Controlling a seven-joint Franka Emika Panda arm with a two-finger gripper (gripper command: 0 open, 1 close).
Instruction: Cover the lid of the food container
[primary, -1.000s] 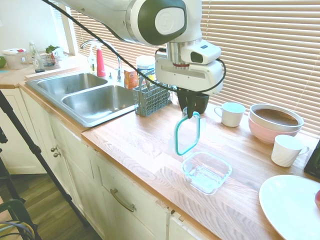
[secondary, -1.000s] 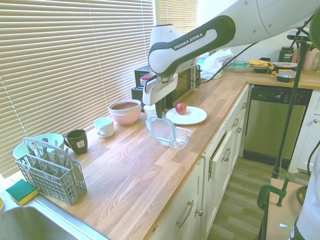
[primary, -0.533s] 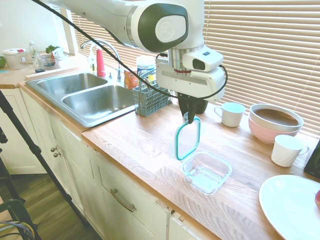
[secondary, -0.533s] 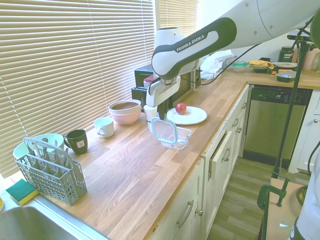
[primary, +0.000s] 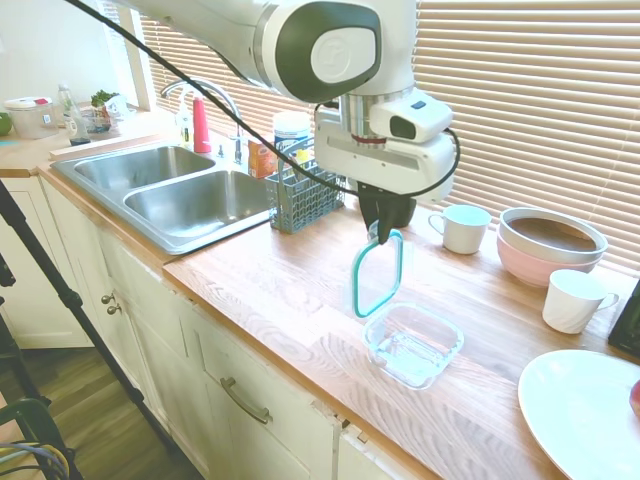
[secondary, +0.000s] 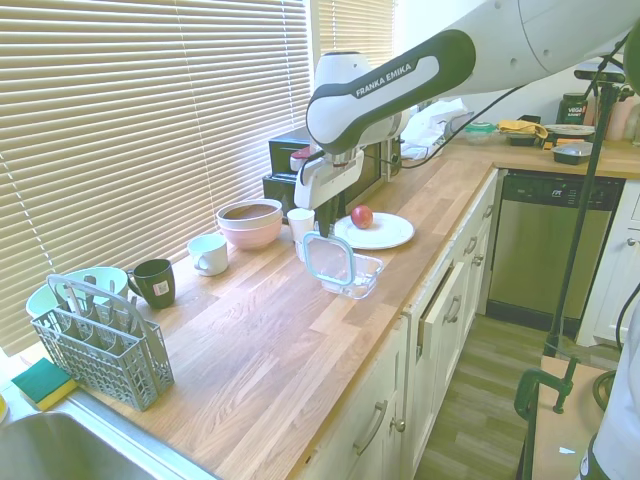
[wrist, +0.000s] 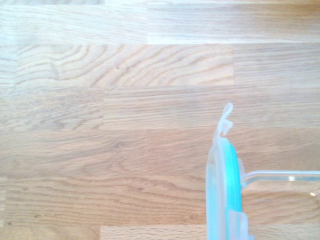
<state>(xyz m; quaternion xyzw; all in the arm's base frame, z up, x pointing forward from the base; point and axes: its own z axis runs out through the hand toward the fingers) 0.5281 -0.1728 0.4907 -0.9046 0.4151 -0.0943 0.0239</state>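
holding the lid (primary: 378, 274) on edge by its top rim, the gripper (primary: 384, 236) is clamped on it and hangs it upright just beside the food container (primary: 413, 343), on the sink-ward side, lower edge near that wall. risk: tipped down from here it could land offset and catch the glass rim, since it isn't over the opening. pinched at one edge only, it might swing or slip out.

Bare worktop (primary: 290, 270) left of the food container (primary: 412, 343).
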